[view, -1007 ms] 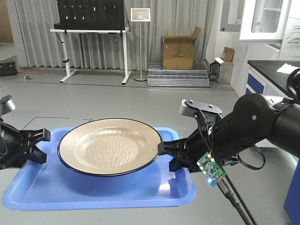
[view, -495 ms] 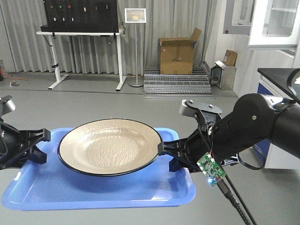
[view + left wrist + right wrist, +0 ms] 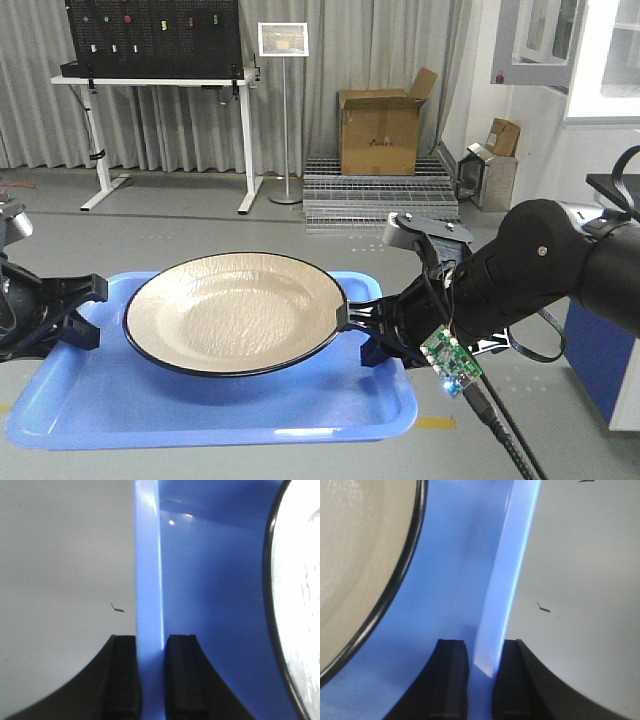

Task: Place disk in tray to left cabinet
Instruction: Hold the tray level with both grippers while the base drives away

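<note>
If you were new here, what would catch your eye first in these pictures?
The tan disk sits in the middle of the blue tray, held up between both arms. The left gripper and right gripper each clamp a tray rim. A cardboard box stands far behind.

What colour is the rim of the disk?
Black, around the beige disk; it shows best in the right wrist view.

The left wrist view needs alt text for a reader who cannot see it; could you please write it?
Two black fingers of the left gripper clamp the raised rim of the blue tray, seen close up. The tan, black-edged disk sits in the tray at right; grey floor lies at left.
</note>
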You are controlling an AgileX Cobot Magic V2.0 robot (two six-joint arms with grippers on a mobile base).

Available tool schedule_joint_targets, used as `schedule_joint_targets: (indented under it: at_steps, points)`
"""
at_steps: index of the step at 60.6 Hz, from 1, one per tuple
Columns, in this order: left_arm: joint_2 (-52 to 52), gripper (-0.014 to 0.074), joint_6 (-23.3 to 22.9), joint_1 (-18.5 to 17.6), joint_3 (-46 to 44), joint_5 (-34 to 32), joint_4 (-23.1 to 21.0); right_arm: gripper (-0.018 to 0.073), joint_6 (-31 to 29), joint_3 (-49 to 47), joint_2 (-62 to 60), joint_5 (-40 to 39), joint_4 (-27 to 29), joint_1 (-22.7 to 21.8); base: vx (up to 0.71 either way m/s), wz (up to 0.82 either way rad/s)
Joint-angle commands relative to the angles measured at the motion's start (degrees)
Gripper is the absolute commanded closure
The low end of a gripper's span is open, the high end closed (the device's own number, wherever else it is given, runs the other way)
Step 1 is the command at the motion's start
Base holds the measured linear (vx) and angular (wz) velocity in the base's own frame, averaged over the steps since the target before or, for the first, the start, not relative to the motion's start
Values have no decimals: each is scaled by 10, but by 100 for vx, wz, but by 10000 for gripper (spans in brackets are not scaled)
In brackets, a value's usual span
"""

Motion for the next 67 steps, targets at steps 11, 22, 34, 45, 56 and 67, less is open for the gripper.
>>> schedule_joint_targets:
  at_steps: [11,22,34,45,56,67]
  points:
    - [-27,597,-7,-12,-25,-31,-70,565,-17,-25,-32,-42,52,13,62,-2]
    - [-27,597,-7,-12,-25,-31,-71,565,-17,-25,-32,-38,52,13,62,-3]
    - [-27,597,-7,-12,-25,-30,-71,565,-17,-25,-32,-36,52,13,61,-3]
    - [-27,597,-7,-12,-25,-31,-71,565,-17,-25,-32,-36,52,13,61,-2]
    - [-27,597,-7,-12,-25,-31,-71,565,-17,-24,-32,-35,51,13,62,1]
    - [-27,597,-7,-12,-25,-31,-71,565,-17,-24,-32,-35,51,13,63,6]
